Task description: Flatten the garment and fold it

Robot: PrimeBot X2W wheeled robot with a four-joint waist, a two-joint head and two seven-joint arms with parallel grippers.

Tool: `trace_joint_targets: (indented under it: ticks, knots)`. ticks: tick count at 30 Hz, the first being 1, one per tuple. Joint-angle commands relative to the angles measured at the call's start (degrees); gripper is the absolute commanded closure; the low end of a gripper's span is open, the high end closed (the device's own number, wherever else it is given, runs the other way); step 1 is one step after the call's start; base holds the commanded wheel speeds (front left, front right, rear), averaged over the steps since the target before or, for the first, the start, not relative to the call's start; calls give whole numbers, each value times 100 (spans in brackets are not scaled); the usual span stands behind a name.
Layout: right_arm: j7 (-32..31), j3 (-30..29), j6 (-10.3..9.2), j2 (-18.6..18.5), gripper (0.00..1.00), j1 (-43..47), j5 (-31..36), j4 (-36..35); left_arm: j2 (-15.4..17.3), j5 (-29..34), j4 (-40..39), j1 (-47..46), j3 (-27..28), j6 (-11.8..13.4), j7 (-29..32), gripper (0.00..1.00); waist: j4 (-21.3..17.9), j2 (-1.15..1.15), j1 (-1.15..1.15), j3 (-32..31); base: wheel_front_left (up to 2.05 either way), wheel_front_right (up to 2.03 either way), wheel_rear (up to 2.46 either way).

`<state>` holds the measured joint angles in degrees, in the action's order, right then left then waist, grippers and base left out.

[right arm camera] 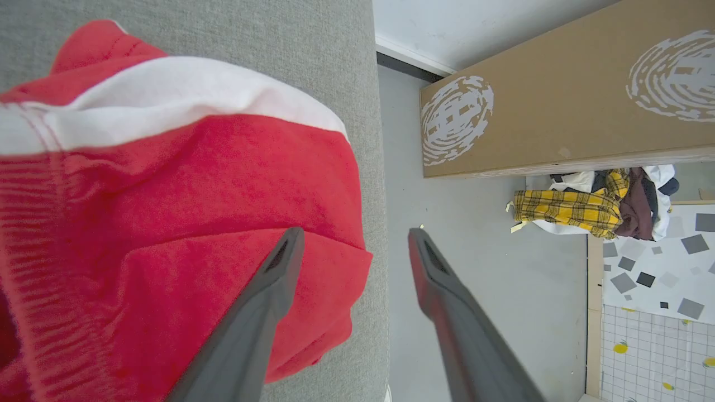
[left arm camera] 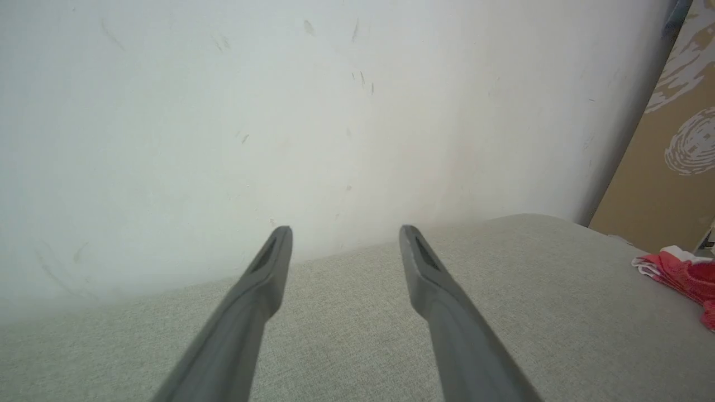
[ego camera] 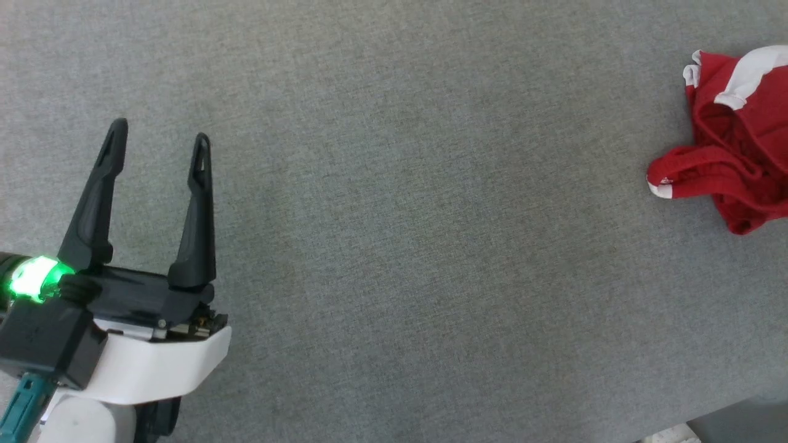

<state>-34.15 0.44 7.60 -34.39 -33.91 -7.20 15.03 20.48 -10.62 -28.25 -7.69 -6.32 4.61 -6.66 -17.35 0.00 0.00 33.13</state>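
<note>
The garment (ego camera: 732, 147) is a bright red bundle with white trim, crumpled at the right edge of the grey table (ego camera: 394, 203). In the left wrist view the garment (left arm camera: 684, 273) is a small red heap far to the right. My left gripper (ego camera: 161, 143) hovers open over bare cloth at the lower left, far from it. In the right wrist view the garment (right arm camera: 167, 212) lies close below my right gripper (right arm camera: 353, 237), whose fingers stand apart with nothing between them. One finger hangs over the red fabric, the other past the table's edge.
A white wall (left arm camera: 279, 111) rises behind the table. Beside the table's right edge the floor (right arm camera: 475, 279) holds a brown cardboard panel (right arm camera: 558, 100) and a pile of clothes (right arm camera: 592, 206) with a yellow plaid piece. A patterned mat (right arm camera: 653, 312) lies beyond.
</note>
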Motion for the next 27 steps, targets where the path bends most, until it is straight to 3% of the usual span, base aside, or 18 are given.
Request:
trace_joint_targets:
  ticks: [1,10,20,27]
  knots:
    - [57,-11,-11,33,0,-42,22,57,-20,-33,6,-57,6,8,-105,0,17,0,0,-68,0,0,0]
    - [484,-390,-11,194,0,37,178,138,-136,64,419,97,10,193,-409,0,147,0,0,-494,0,0,0]
    - [1096,-1156,-11,1034,0,475,266,-179,-519,-173,888,391,-8,341,-724,0,503,0,0,-1475,0,0,0]
    - [1586,-1285,-11,1702,0,977,204,-741,-762,-399,999,789,78,399,-804,0,804,0,0,-2104,0,0,0]
